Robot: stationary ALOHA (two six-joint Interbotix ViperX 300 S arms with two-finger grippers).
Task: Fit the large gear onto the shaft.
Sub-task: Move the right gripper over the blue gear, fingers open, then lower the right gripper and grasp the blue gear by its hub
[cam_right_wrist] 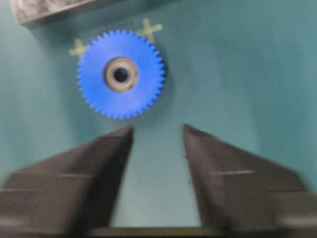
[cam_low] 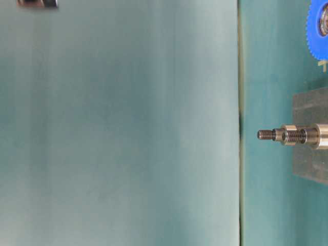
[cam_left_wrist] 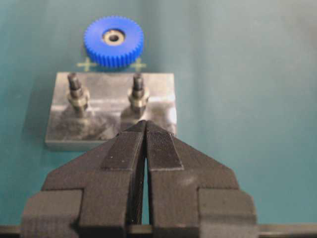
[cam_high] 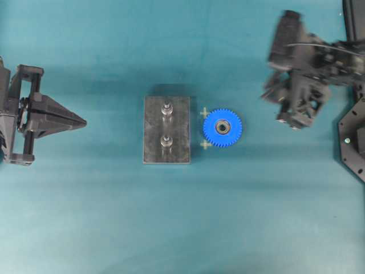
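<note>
The large gear (cam_high: 222, 128) is bright blue with a dark hub and lies flat on the teal table, just right of the dark grey plate (cam_high: 153, 134). Two alike silvery shafts stand on the plate, one at the far end (cam_high: 167, 108) and one at the near end (cam_high: 166, 141). Both shafts are bare. My left gripper (cam_high: 84, 121) hangs left of the plate, shut and empty, pointing at it (cam_left_wrist: 146, 122). My right gripper (cam_right_wrist: 157, 128), blurred, is open and empty, hovering apart from the gear (cam_right_wrist: 120, 74) on its right (cam_high: 288, 117).
Two yellow cross marks (cam_high: 204, 112) (cam_high: 206, 145) sit on the cloth between plate and gear. A black arm mount (cam_high: 351, 140) stands at the right edge. In the table-level view the shafts (cam_low: 287, 135) and the gear's edge (cam_low: 318, 23) show at the right.
</note>
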